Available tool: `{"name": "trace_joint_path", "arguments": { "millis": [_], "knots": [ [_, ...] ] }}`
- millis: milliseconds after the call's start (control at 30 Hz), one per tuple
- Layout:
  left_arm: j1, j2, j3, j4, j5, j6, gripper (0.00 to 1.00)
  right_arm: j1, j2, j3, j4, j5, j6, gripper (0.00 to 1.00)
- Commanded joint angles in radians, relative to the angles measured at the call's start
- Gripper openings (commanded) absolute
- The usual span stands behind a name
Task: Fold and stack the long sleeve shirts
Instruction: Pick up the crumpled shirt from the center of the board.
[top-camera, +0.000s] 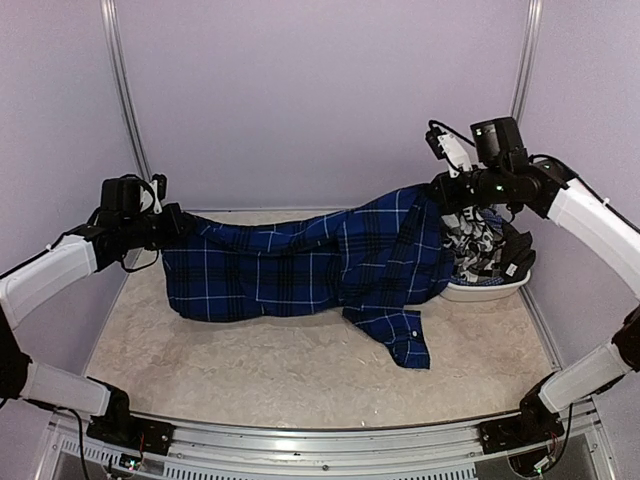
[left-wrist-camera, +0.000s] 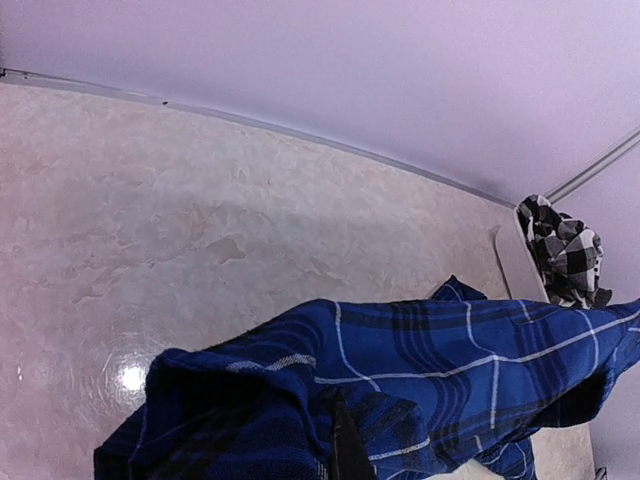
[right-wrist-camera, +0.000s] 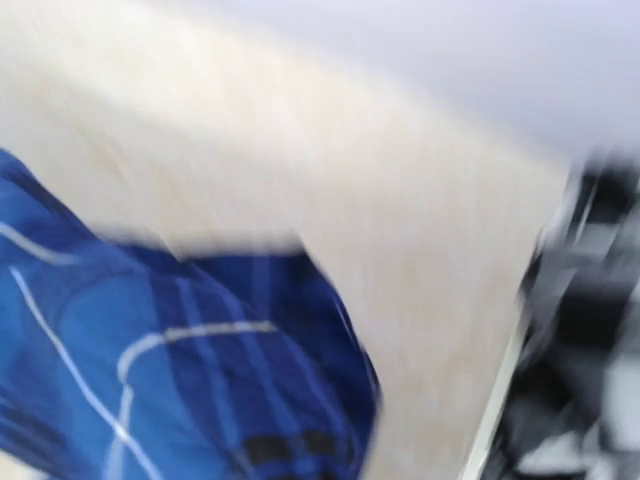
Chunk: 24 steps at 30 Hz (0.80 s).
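Observation:
The royal blue plaid shirt (top-camera: 300, 265) hangs stretched between both grippers, its lower edge and one sleeve (top-camera: 400, 335) resting on the table. My left gripper (top-camera: 172, 226) is shut on the shirt's left end; in the left wrist view one dark finger (left-wrist-camera: 348, 450) shows, buried in bunched blue cloth (left-wrist-camera: 450, 350). My right gripper (top-camera: 442, 192) holds the shirt's raised right end. The right wrist view is blurred and shows blue cloth (right-wrist-camera: 180, 380) but no fingers. The black-and-white checked shirt (top-camera: 482, 242) lies crumpled in a tray at the right.
The white tray (top-camera: 492, 292) sits against the right wall; it also shows in the left wrist view (left-wrist-camera: 506, 262). The beige marbled tabletop (top-camera: 280, 365) is bounded by purple walls and a metal rail (top-camera: 330, 435) at the near edge.

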<state>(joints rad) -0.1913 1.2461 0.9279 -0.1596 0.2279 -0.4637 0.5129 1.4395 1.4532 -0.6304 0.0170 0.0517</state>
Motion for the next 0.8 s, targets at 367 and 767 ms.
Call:
{"name": "trace_joint_path", "arguments": {
  "millis": [367,767],
  "knots": [
    [0.066,-0.127,0.157,-0.023,0.161,-0.038,0.0,-0.03,-0.146,0.127,-0.117,-0.135,-0.03,0.0],
    [0.064,-0.316,0.324,-0.111,0.222,-0.017,0.0,-0.029,-0.247,0.359,-0.207,-0.421,-0.004,0.0]
  ]
}}
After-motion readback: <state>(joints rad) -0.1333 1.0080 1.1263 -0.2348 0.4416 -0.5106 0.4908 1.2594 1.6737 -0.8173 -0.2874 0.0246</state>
